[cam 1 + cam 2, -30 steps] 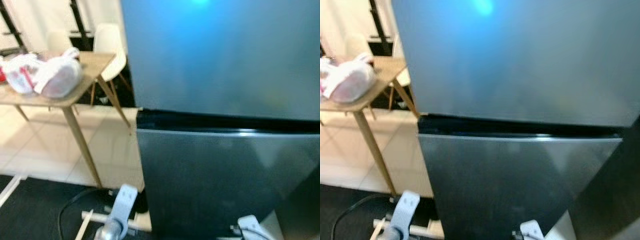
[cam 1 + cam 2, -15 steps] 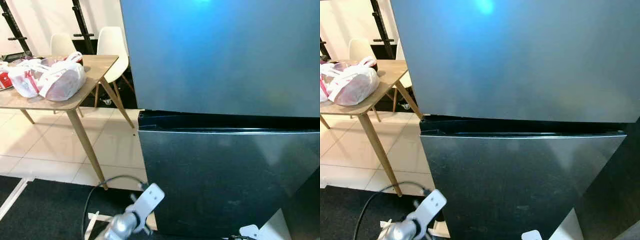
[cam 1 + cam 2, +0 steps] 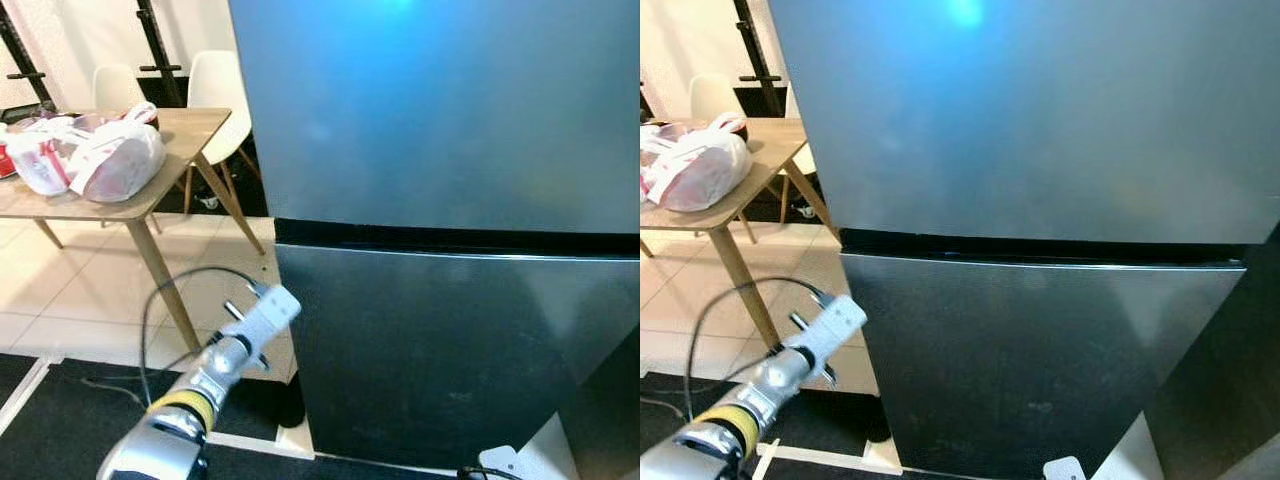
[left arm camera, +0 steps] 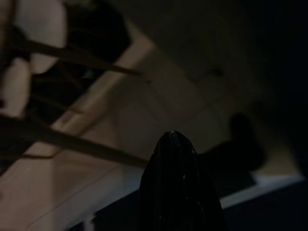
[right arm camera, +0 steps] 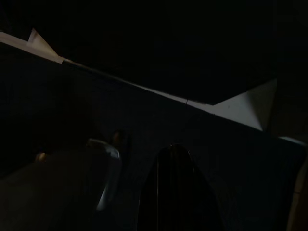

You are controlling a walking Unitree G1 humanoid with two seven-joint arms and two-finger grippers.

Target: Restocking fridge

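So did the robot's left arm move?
Yes. The left arm rose and reached forward, now beside the fridge's lower left edge.

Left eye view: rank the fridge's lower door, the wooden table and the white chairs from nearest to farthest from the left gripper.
Measured from the left gripper, raised by the fridge's left edge:
1. Lower fridge door, just to its right.
2. Wooden table, to its left and farther back, carrying white plastic bags.
3. White chairs, behind the table by the wall.

A wooden surface [image 3: 180, 125] carries white plastic bags [image 3: 110, 160]. Two white chairs [image 3: 218, 95] stand behind it on the pale tiled floor [image 3: 90, 300].
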